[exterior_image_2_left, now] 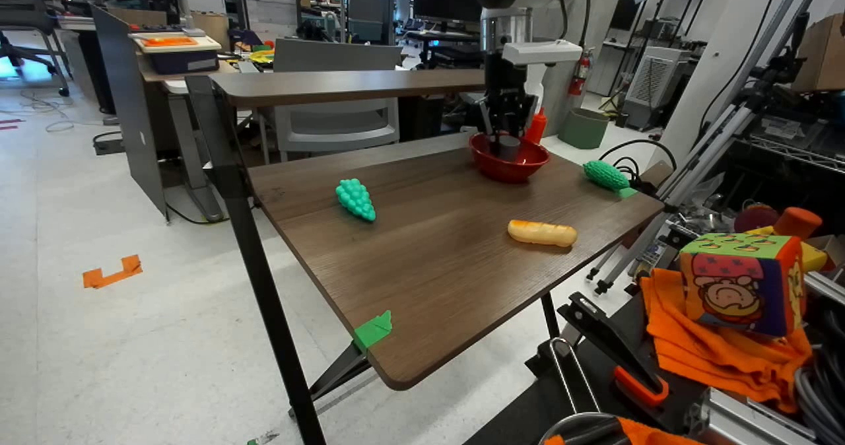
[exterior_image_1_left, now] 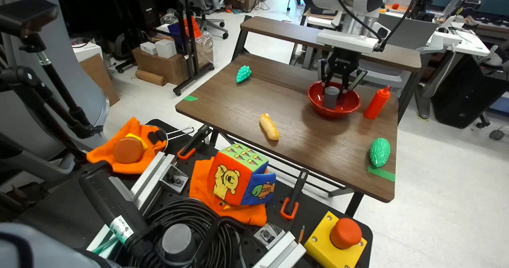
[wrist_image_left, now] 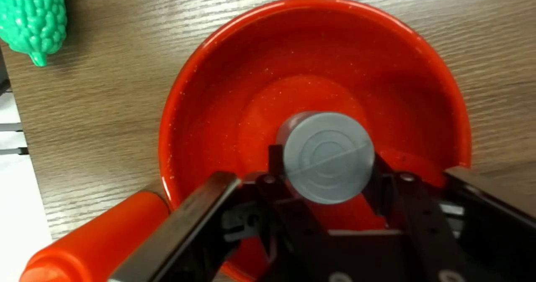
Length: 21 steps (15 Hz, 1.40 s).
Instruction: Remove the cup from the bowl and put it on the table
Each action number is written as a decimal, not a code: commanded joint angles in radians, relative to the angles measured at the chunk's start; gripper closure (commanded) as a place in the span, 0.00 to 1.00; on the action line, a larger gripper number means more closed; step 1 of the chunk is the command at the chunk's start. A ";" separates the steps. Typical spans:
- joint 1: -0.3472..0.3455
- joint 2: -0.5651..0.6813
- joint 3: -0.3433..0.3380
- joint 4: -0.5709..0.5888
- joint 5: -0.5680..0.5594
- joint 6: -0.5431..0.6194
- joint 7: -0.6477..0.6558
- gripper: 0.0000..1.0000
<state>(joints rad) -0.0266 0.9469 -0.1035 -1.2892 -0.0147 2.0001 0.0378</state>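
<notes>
While the gripper (wrist_image_left: 327, 163) reaches down inside the bowl (wrist_image_left: 318, 39), its jaws stand on either side of the cup (exterior_image_1_left: 330, 98), spread to roughly its width; whether they press on it, I cannot tell. The cup is in the bowl, with what looks like its ringed base turned up. If its sides narrow towards that end, a light pinch could slip off on the lift and let it fall. Too low a path out would probably catch the bowl's wall and drag the bowl along.

Just beside the bowl stands the bottle (wrist_image_left: 109, 236), which a sideways exit might topple. Farther out on the table (wrist_image_left: 104, 119), near an edge, lies the gourd (wrist_image_left: 32, 16); a knock could roll it off. The bread (exterior_image_1_left: 269, 127) and, farthest, the grapes (exterior_image_1_left: 243, 74) seem threatened only by a careless set-down.
</notes>
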 commanded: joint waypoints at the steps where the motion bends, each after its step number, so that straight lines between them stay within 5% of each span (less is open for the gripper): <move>1: -0.004 -0.069 0.012 -0.025 -0.019 -0.057 -0.002 0.80; 12: -0.051 -0.513 0.024 -0.532 -0.018 0.034 -0.140 0.80; 21: -0.106 -0.454 -0.027 -0.710 -0.012 0.240 -0.075 0.80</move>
<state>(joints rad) -0.1211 0.4715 -0.1262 -1.9564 -0.0159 2.1550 -0.0649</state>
